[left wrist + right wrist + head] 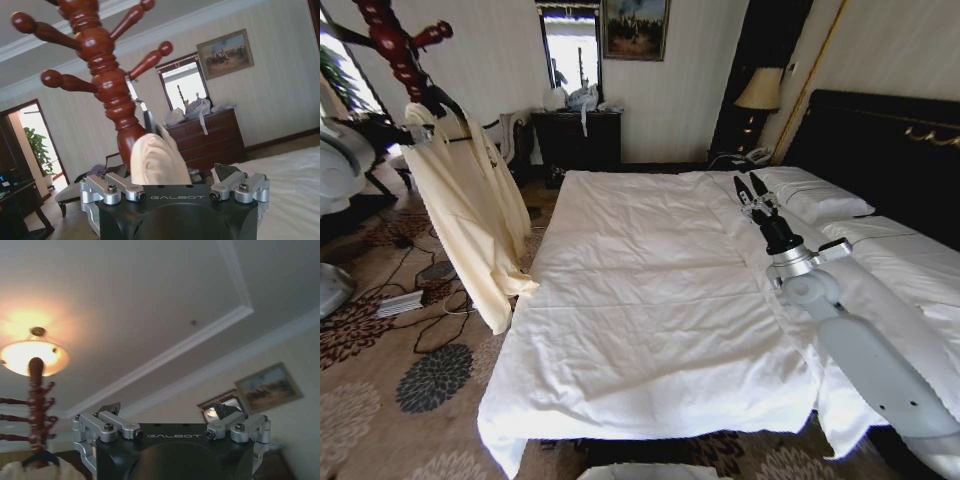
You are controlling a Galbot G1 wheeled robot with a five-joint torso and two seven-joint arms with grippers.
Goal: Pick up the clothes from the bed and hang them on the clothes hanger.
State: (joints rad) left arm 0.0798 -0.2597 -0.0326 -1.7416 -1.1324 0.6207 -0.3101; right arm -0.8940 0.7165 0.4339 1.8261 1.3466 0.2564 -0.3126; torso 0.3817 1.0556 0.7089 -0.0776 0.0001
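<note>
The left gripper (175, 187) has its jaws spread, with a fold of the clothes (470, 215) bulging between them, just below the coat stand (107, 85); the cream garment drapes from the clothes hanger (470, 133) there. The right gripper (752, 190) holds its jaws apart, empty, raised over the bed (640, 300)

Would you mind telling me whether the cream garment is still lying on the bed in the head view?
No, the cream garment hangs beside the bed at the wooden coat stand, with the left pincer up at its shoulder.
</note>
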